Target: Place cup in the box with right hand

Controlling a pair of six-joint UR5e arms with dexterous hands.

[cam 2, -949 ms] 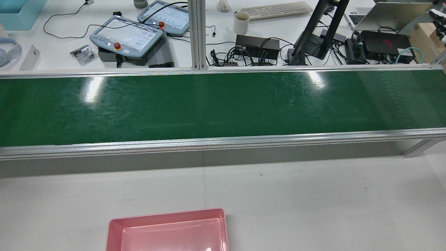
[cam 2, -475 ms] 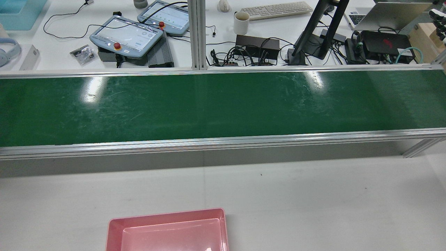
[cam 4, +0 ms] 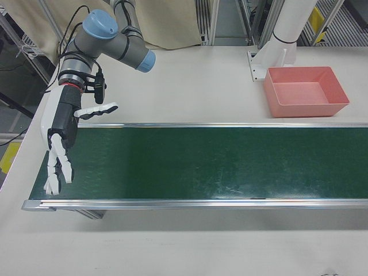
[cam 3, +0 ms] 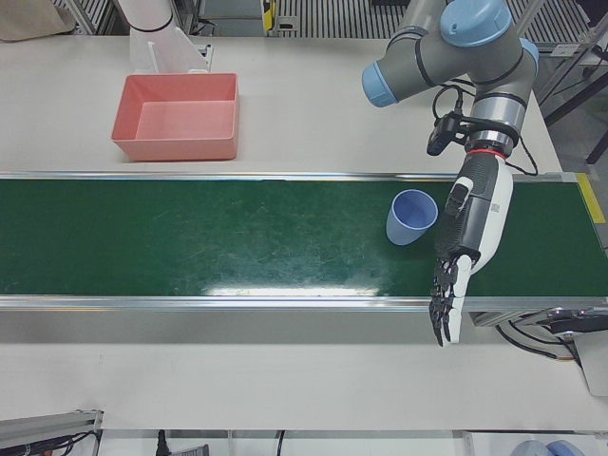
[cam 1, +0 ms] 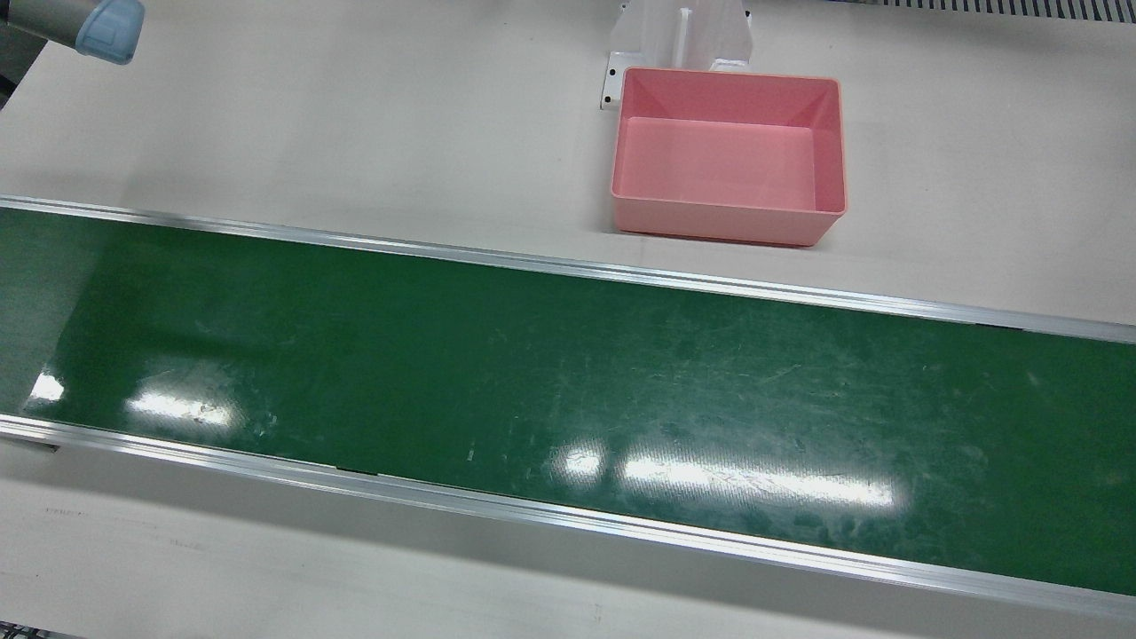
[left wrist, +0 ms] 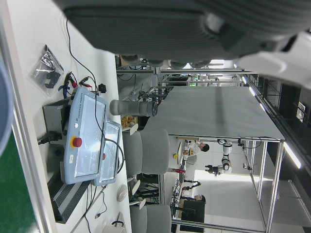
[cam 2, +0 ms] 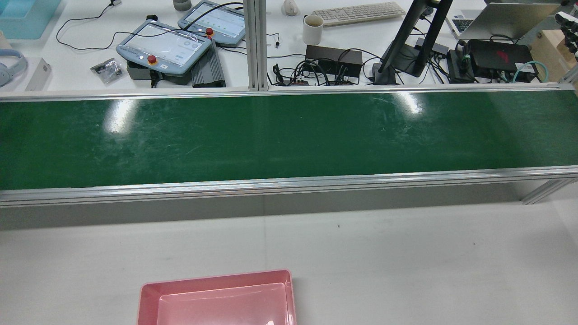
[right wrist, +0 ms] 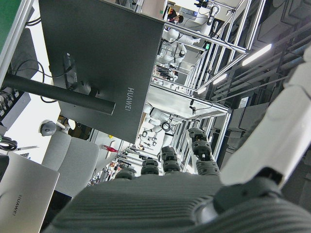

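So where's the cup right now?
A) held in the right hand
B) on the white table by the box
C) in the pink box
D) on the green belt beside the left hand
D: the left-front view shows the cup standing on the belt just beside the open left hand; the box is empty.

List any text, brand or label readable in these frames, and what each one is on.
"HUAWEI": on the back of the dark monitor, right hand view.
"HUAWEI": on the lid of the grey laptop, same view, small but legible.
Teach pendant screens: too small to read.
Cup, box, belt: none.
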